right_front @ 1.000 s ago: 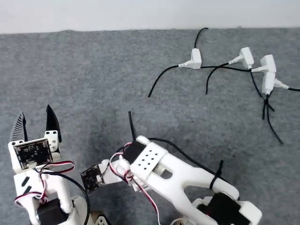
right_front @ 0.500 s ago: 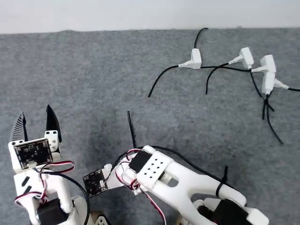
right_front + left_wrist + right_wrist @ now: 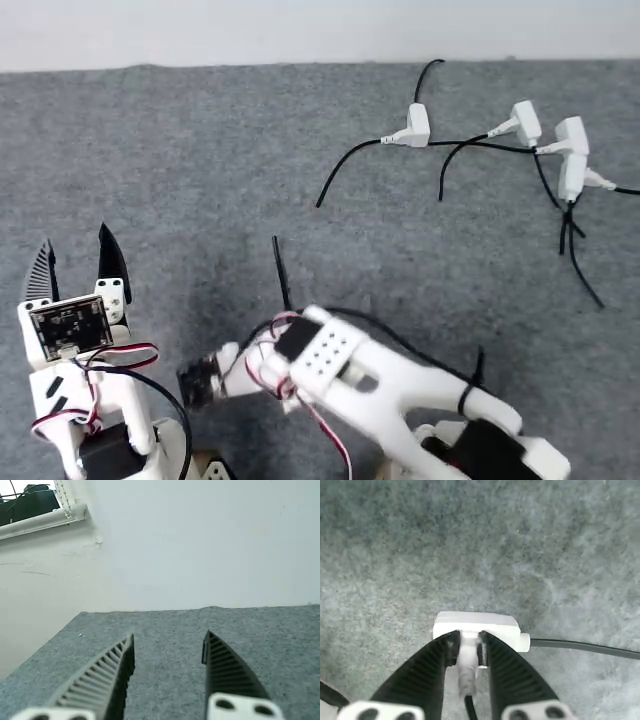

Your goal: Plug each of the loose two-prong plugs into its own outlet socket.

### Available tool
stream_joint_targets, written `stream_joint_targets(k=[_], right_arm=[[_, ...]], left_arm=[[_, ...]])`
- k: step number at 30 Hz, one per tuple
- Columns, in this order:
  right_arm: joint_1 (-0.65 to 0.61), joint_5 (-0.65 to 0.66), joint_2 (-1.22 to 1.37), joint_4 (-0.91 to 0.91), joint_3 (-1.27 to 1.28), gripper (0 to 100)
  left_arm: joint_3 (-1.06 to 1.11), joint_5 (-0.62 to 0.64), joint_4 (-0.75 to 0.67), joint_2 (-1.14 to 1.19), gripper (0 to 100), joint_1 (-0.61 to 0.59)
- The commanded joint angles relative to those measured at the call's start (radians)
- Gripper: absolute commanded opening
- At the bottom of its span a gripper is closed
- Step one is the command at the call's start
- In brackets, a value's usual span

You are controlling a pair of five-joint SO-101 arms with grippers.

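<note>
While right gripper (image 3: 468, 650) pinches white plug (image 3: 467, 667) tight against socket (image 3: 476, 623) near 6 o'clock, own arm (image 3: 330, 355) covering it from above, left gripper (image 3: 169, 635) sits wide open, empty, 8 o'clock. Other plug-socket pairs (image 3: 418, 126) clustered 1 o'clock, cables tangled.

held plug (image 3: 468, 662): white and narrow, with a black cord at its tail, pinched between the fingers of the right gripper (image 3: 468, 639); its nose is against the near socket, and the prongs are hidden.
near socket (image 3: 476, 625): a white rectangular block lying flat on the grey felt, with a black cable leaving one end.
far sockets: left block (image 3: 418, 124), middle block (image 3: 525, 121) and right pair (image 3: 571, 135), all white and lying near the far edge; each seems to have a plug seated in it.
cords (image 3: 345, 165): black, loosely curved and crossing each other.
</note>
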Motion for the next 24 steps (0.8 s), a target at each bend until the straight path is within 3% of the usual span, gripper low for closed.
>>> stream_joint_targets(k=[1,12,18,24], right_arm=[[0.128,-0.009,0.016,0.122,-0.181,1.3],[0.367,-0.009,0.016,0.49,-0.806,16.7],[0.384,-0.005,0.013,0.641,-0.931,17.3],[0.516,0.0,-0.131,0.723,-1.053,17.7]], left_arm=[[-0.039,-0.012,-0.028,-0.009,23,-0.003],[-0.12,-0.012,-0.028,-0.011,23,-0.002],[-0.124,-0.017,-0.017,-0.011,23,-0.003],[-0.124,-0.017,0.025,-0.011,23,0.002]])
